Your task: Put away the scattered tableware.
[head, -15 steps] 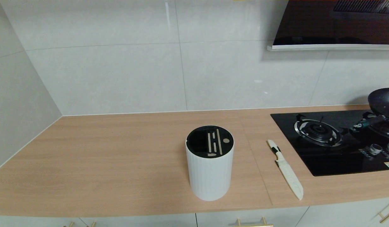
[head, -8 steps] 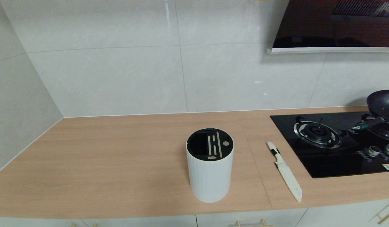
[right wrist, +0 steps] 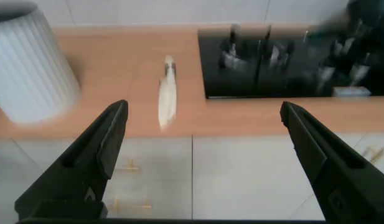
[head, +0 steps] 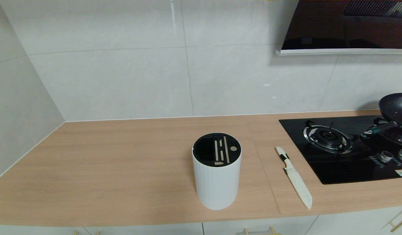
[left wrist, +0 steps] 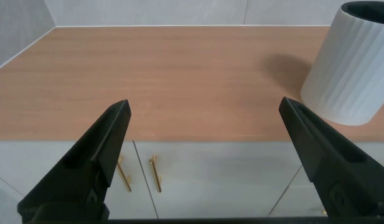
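Knife (head: 293,178) lies flat on the wooden countertop (head: 122,163), between the white ribbed holder (head: 216,182) and the black hob (head: 334,169), touching neither; its blade tip points to the front edge; the holder stands upright, slotted top uppermost. Left gripper (left wrist: 204,109) is spread wide, holding nothing, off the counter's front edge; right gripper (right wrist: 204,110) is likewise spread and empty, facing the knife.
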